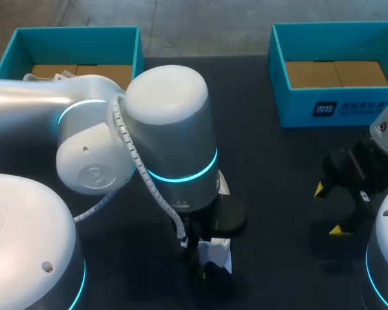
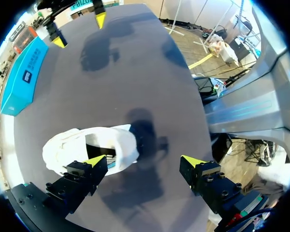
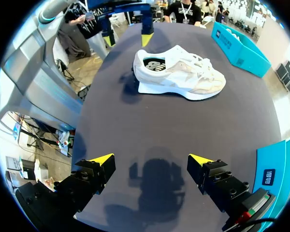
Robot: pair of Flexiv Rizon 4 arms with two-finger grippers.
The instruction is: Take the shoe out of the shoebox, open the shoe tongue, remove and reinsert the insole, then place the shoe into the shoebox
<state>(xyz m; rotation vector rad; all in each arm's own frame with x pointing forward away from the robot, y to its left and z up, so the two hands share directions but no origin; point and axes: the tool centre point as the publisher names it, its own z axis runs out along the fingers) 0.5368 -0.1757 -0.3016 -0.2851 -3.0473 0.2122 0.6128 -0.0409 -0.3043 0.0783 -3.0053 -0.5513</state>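
- White shoe (image 3: 179,72) stands on its sole on the dark desk (image 3: 183,125), outside both boxes, with the insole showing in its opening.
- Left gripper (image 2: 144,162) hangs over the heel end with its fingers spread. One yellow tip is above the shoe opening, the other over bare desk – can't tell if either touches.
- Right gripper (image 3: 152,160) is spread too, holds nothing and is well apart from the shoe.
- Two blue shoeboxes – left shoebox (image 1: 77,48) and right shoebox (image 1: 336,64) – sit at the far edge, with brown cardboard inside.
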